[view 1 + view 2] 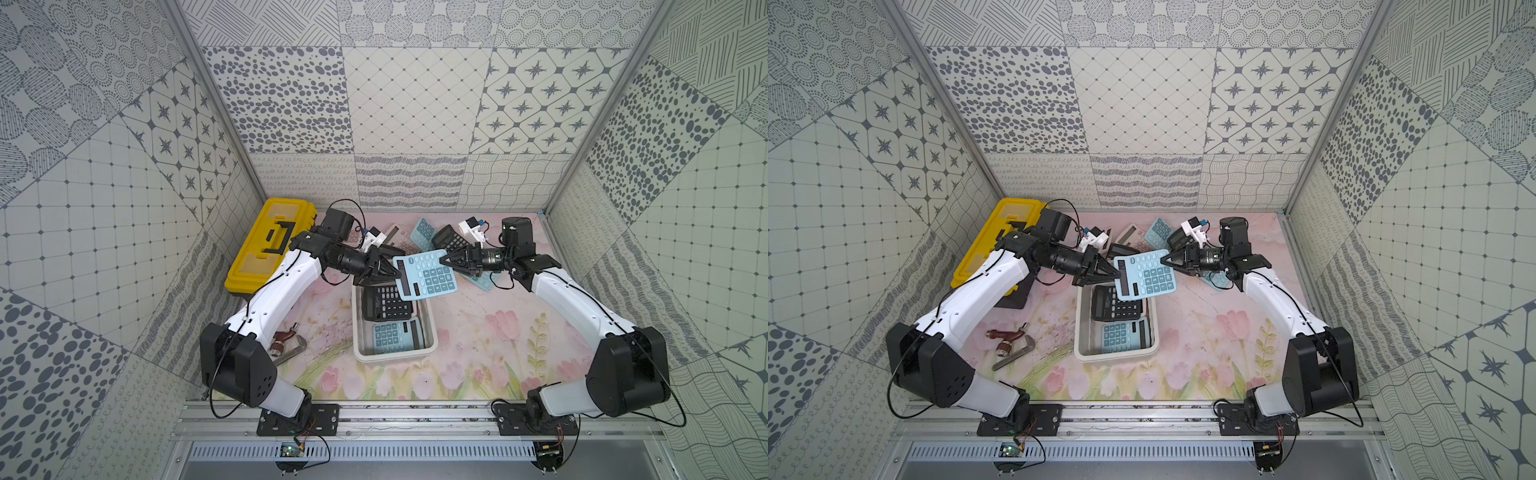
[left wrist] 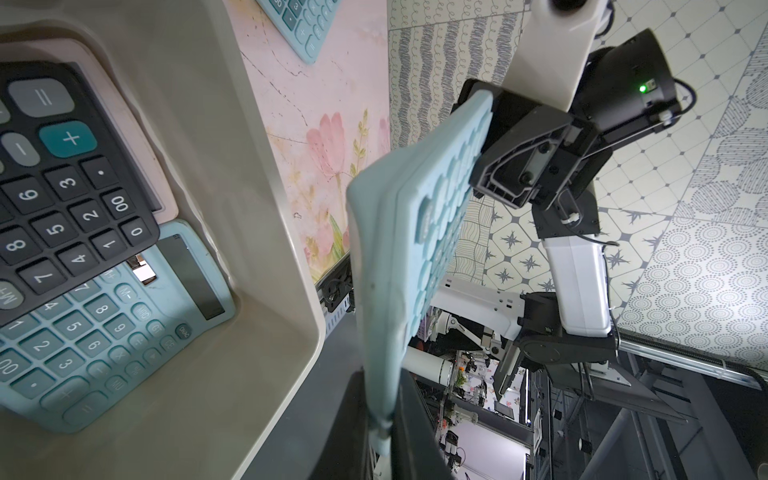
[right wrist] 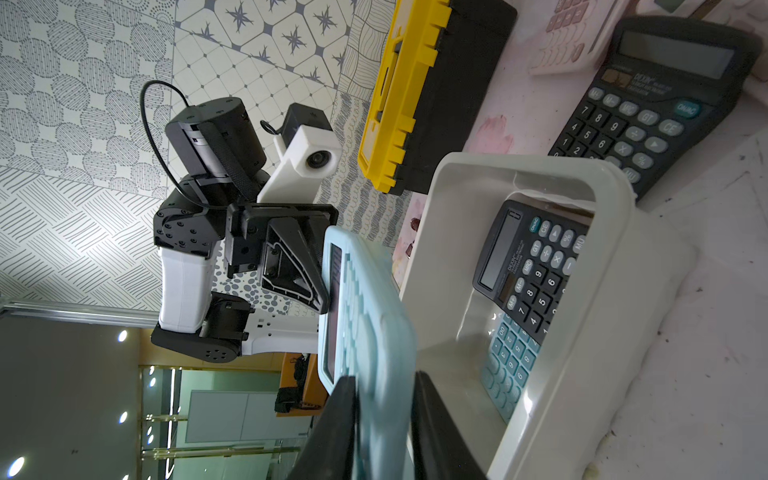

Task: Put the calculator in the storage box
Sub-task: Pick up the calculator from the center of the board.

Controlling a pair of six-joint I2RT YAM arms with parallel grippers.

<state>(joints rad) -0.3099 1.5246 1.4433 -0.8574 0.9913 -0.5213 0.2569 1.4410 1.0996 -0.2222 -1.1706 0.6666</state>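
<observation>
1. We see the light blue plastic calculator (image 1: 426,275) held in the air, tilted, above the far end of the white rectangular plastic storage box (image 1: 395,357). The box sits mid-surface, and part of the calculator overhangs its right wall.
2. The left gripper (image 1: 394,272) is clamped on the edge by the display. The right gripper (image 1: 444,261) has its jaws pressed on the opposite edge, with no gap that we can make out in the right wrist view.
3. With two arms on one thin body, we judge that any move out of step could twist it or pry it from one grip.
4. If it is released here, the overhanging part could catch the rim and tip the calculator out onto the surface.
5. A black desk calculator (image 1: 386,302) and a teal calculator (image 1: 395,337) already cover most of the box floor. We expect the new one to land on top of them, perhaps slanted.
6. A yellow-lidded black toolbox (image 1: 266,245) stands by the far left corner, and a red-handled metal clamp (image 1: 286,343) lies near the left edge. A black calculator with a raised display (image 1: 451,241) and others lie along the far edge. None of them blocks the way down.
</observation>
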